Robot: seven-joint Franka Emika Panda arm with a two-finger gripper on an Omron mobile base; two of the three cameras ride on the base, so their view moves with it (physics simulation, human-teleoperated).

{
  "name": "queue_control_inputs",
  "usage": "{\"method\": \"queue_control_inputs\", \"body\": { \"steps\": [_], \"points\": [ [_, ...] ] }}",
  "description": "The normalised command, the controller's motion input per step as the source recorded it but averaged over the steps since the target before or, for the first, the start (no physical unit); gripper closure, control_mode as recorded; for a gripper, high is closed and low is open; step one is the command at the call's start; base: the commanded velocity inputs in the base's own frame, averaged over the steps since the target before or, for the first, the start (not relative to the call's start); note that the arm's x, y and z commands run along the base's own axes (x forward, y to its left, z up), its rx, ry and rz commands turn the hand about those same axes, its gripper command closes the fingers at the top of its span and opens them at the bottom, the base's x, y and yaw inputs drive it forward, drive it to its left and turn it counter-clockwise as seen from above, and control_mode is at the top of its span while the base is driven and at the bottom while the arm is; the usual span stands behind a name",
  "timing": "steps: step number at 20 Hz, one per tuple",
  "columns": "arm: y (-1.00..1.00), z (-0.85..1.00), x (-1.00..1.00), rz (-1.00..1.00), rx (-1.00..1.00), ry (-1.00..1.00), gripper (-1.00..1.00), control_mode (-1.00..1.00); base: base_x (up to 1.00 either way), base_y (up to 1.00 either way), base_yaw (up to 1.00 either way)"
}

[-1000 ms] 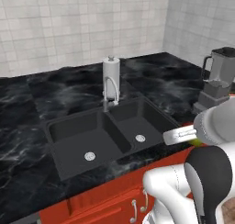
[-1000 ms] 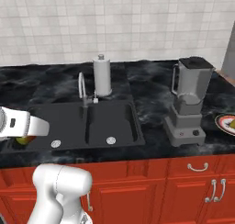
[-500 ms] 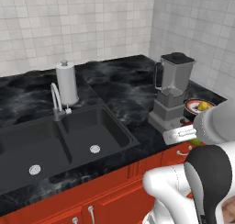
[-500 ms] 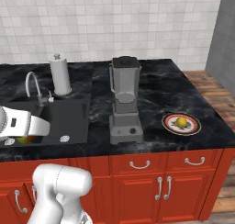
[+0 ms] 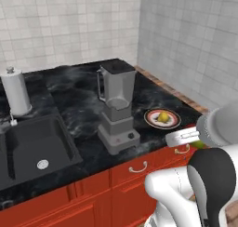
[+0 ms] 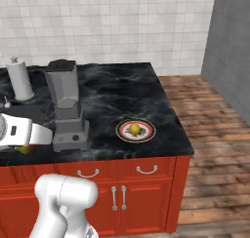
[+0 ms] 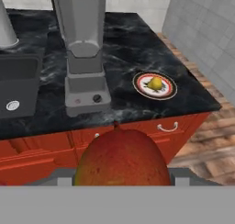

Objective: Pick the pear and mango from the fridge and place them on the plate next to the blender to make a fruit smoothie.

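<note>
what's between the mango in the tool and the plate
Nothing visible blocks it. The mango is held out in front of the counter edge; the plate, with the pear on it, sits right of the blender, open counter around it.

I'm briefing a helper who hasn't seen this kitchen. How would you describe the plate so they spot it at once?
Find the black marble counter over red cabinets, then the grey blender. The plate lies right of it, toward the counter's open end: small, round, dark-rimmed with reddish pattern, carrying a yellow pear.
</note>
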Motion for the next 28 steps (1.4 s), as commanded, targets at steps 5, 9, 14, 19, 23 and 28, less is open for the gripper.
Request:
{"method": "queue_control_inputs", "body": {
  "steps": [5,9,14,19,23,28],
  "points": [
    [0.00,0.00,0.00,0.00,0.00,0.00,1.00,1.00,0.65,-0.99,0.08],
    [0.00,0.00,0.00,0.00,0.00,0.00,1.00,1.00,0.88,-0.64,0.29],
    [0.00,0.00,0.00,0.00,0.00,0.00,1.00,1.00,0.48,-0.58,0.32],
    [-0.11,-0.40,0.27,0.12,0.02,0.13,1.00,-1.00,0.06,-0.39,0.21],
    [0.00,-1.00,1.00,0.15,0.00,0.55,1.00,-1.00,0.00,0.00,0.00],
    [0.08,-1.00,1.00,0.03,0.00,0.47,1.00,-1.00,0.00,0.00,0.00]
  ]
}}
